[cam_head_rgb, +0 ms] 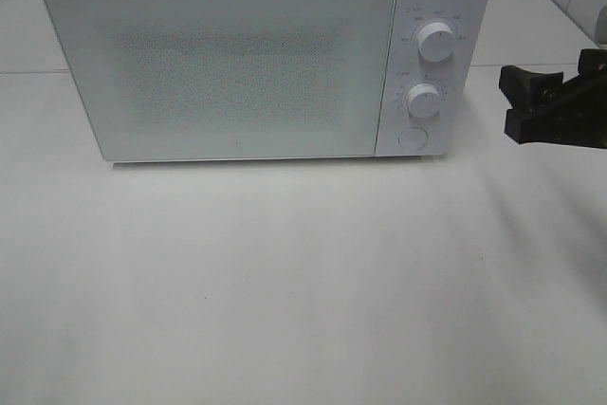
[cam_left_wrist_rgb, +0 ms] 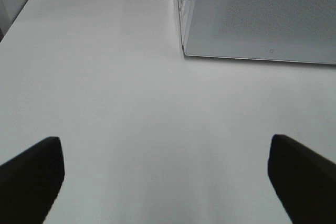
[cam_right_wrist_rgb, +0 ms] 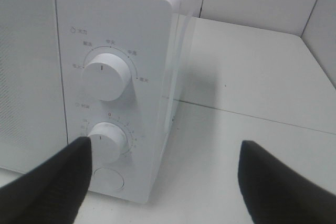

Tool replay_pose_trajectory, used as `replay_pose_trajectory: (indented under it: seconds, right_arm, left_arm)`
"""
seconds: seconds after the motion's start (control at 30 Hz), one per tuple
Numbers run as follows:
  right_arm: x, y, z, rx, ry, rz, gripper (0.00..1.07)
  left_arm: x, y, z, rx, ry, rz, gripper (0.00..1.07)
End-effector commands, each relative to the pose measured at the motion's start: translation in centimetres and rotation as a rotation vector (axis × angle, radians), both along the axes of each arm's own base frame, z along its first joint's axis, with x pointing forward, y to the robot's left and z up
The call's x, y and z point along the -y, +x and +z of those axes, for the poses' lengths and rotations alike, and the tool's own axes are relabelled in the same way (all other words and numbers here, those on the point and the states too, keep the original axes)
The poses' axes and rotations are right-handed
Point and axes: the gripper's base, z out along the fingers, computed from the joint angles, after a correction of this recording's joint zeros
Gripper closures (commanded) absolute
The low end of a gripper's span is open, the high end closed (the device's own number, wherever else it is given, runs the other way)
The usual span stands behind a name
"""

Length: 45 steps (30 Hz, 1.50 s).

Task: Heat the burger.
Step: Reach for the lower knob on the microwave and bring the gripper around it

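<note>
The microwave (cam_right_wrist_rgb: 149, 35) beside me has a smooth, glossy white plastic shell. Its door (cam_head_rgb: 223, 68) is a satin grey pane with a finely speckled patch. Both knobs (cam_head_rgb: 435, 44) are smooth white plastic. The table (cam_head_rgb: 285, 291) is matt white. My fingers (cam_right_wrist_rgb: 52, 184) are matt black.

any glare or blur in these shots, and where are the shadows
Exterior high: soft even light, slightly grainy, the microwave door washed out, a thin shadow under its front. Left wrist: the left gripper is dark and soft-edged, the table evenly lit, no glare. Right wrist: upper knob sharp, the right gripper blurred.
</note>
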Motion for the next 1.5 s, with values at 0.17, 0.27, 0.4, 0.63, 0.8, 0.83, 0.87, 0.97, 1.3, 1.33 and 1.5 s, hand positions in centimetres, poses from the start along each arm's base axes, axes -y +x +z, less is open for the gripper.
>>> replay_pose_trajectory:
  seconds: [0.17, 0.27, 0.4, 0.63, 0.8, 0.83, 0.87, 0.97, 1.3, 1.33, 1.5]
  right_arm:
    - [-0.3, 0.8, -1.1, 0.025, 0.013, -0.023, 0.31]
    - [-1.4, 0.9, -2.1, 0.007, -0.012, -0.054, 0.31]
    - [-2.2, 0.8, -2.5, 0.019, -0.032, -0.074, 0.31]
    - [-3.9, 0.8, -3.8, 0.016, -0.046, -0.027, 0.25]
    - [-3.9, 1.3, -5.0, 0.031, 0.027, -0.067, 0.25]
    - [-3.9, 1.3, -5.0, 0.031, 0.027, -0.067, 0.25]
    - [-3.7, 1.5, -5.6, 0.018, 0.033, -0.096, 0.25]
    - [-4.0, 1.6, -6.1, 0.009, 0.041, -0.139, 0.26]
    - [-6.6, 2.3, -6.6, 0.034, 0.060, -0.130, 0.27]
    - [-6.9, 2.8, -6.7, 0.040, 0.066, -0.132, 0.27]
    - [-7.5, 3.8, -6.7, 0.049, 0.079, -0.130, 0.28]
  left_arm:
    - [0.1, -0.1, -0.1, 0.011, -0.006, 0.000, 0.09]
    - [0.1, -0.1, -0.1, 0.011, -0.006, 0.000, 0.09]
    - [0.1, -0.1, -0.1, 0.011, -0.006, 0.000, 0.09]
    - [0.1, -0.1, -0.1, 0.011, -0.006, 0.000, 0.09]
    - [0.1, -0.1, -0.1, 0.011, -0.006, 0.000, 0.09]
    - [0.1, -0.1, -0.1, 0.011, -0.006, 0.000, 0.09]
    - [0.1, -0.1, -0.1, 0.011, -0.006, 0.000, 0.09]
    - [0.0, -0.1, -0.1, 0.011, -0.005, 0.000, 0.09]
    - [0.0, -0.1, -0.1, 0.011, -0.005, 0.000, 0.09]
    - [0.0, -0.1, -0.1, 0.011, -0.005, 0.000, 0.09]
    - [0.0, -0.1, -0.1, 0.011, -0.004, 0.000, 0.09]
